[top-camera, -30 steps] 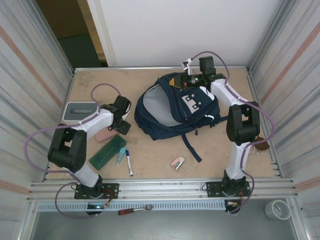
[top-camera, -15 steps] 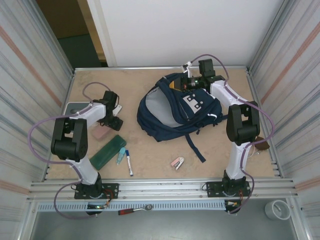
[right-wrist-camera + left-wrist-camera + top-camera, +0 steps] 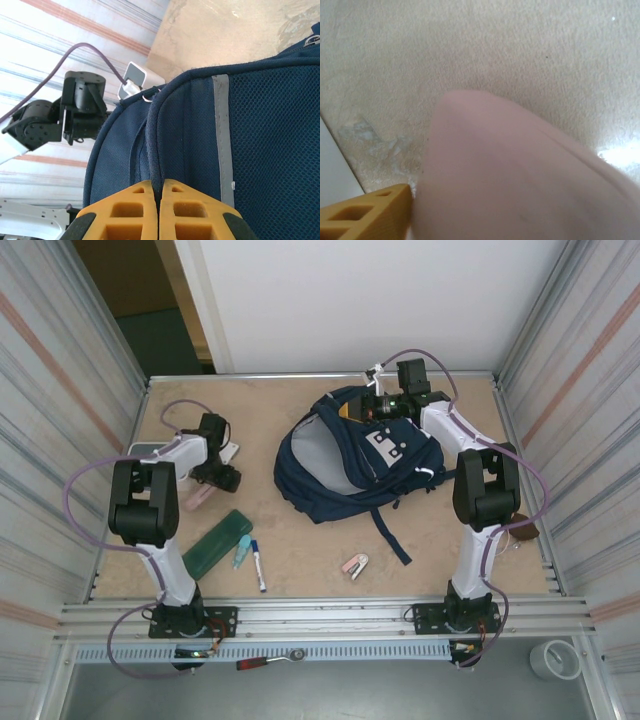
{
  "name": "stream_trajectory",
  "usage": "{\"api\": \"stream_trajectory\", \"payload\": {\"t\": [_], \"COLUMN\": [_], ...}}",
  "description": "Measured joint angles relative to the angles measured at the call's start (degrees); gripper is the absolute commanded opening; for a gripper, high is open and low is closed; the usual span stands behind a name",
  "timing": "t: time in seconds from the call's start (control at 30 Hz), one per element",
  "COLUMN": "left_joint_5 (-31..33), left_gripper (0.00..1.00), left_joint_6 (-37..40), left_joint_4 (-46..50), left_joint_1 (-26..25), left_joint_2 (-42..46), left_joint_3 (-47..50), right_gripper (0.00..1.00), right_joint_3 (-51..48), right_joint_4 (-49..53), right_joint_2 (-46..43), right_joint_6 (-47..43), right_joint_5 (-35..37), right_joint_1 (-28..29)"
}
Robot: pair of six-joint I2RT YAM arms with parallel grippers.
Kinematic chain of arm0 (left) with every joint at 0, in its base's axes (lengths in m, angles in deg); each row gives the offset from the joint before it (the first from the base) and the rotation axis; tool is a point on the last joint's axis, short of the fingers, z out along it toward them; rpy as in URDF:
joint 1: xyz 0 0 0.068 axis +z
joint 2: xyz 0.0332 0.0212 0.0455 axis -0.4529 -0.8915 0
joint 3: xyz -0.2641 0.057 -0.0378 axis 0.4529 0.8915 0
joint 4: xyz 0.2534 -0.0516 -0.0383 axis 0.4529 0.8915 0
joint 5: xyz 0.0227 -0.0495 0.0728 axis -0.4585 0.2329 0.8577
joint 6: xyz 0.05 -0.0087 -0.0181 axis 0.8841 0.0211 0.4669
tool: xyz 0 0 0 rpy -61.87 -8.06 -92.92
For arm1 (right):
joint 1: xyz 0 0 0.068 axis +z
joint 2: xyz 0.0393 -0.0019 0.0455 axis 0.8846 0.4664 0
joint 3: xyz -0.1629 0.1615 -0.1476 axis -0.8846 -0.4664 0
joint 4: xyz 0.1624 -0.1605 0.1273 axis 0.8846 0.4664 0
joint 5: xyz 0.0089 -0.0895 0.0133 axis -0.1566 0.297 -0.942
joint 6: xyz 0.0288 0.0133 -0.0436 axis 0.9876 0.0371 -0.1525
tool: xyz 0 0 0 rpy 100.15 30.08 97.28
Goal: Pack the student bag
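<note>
Right fingers point(image 3: 135, 210) clench the student bag point(image 3: 260, 130) rim; whether left fingers point(image 3: 365, 215) grip the pink object point(image 3: 510, 175) is unclear, so it may slip.

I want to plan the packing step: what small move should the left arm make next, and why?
Probably close the left fingers on the pink object: it lies close against one finger, while the right fingers pinch the student bag's rim.

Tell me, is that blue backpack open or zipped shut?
Open: the student bag gapes wide, its grey lining showing inside.
</note>
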Motion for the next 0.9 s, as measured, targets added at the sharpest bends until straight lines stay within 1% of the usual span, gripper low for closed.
{"api": "stream_trajectory", "payload": {"t": [0.13, 0.27, 0.37, 0.43, 0.5, 0.57, 0.63, 0.7, 0.73, 0.8, 0.9], "left_joint_5": [0.7, 1.68, 4.44, 7.56, 9.88, 10.4, 7.82, 3.15, 0.11, -5.38, -11.63], "left_gripper": [0.42, 0.31, 0.21, 0.17, 0.16, 0.15, 0.16, 0.17, 0.19, 0.18, 0.18], "left_joint_6": [-0.7, -1.7, -2.19, -2.58, -3.45, -5.25, -9.07, -13.97, -17.33, -24.74, -36.79], "left_joint_4": [0.09, 0.22, 0.26, 0.31, 0.24, -0.26, -2.01, -5.35, -8.39, -15.54, -26.18], "left_joint_1": [-0.13, -0.57, -2.21, -4.31, -6.62, -8.46, -9.77, -9.97, -9.99, -10.23, -11.96], "left_joint_2": [0.17, 1.11, 2.78, 4.59, 7.23, 10.99, 16.44, 21.66, 24.46, 28.87, 30.97], "left_joint_3": [0.0, 0.0, 0.0, -0.2, -0.83, -1.66, -2.32, -2.23, -1.68, 0.39, 3.87], "right_gripper": [0.0, 0.0, 0.0, 0.0, 0.0, 0.0, 0.0, 0.0, 0.0, 0.0, 0.0], "right_joint_3": [0.0, 0.0, 0.0, 0.0, 0.0, 0.0, 0.0, 0.0, 0.0, 0.0, 0.0], "right_joint_4": [0.02, 0.02, 0.04, 0.02, -0.07, -0.52, -1.44, -2.4, -2.99, -4.0, -5.9], "right_joint_2": [0.0, 0.0, 0.0, -0.04, -0.22, -0.44, -0.63, -0.72, -0.72, -0.74, -0.74], "right_joint_6": [0.0, 0.0, 0.02, 0.07, 0.72, 1.9, 3.78, 5.55, 6.45, 8.37, 11.72], "right_joint_5": [0.17, 0.22, 0.44, 0.87, 1.2, 1.31, 1.49, 1.55, 1.55, 1.55, 1.36], "right_joint_1": [0.0, 0.0, 0.0, 0.02, 0.0, -0.02, -0.07, -0.24, -0.35, -0.66, -1.16]}}
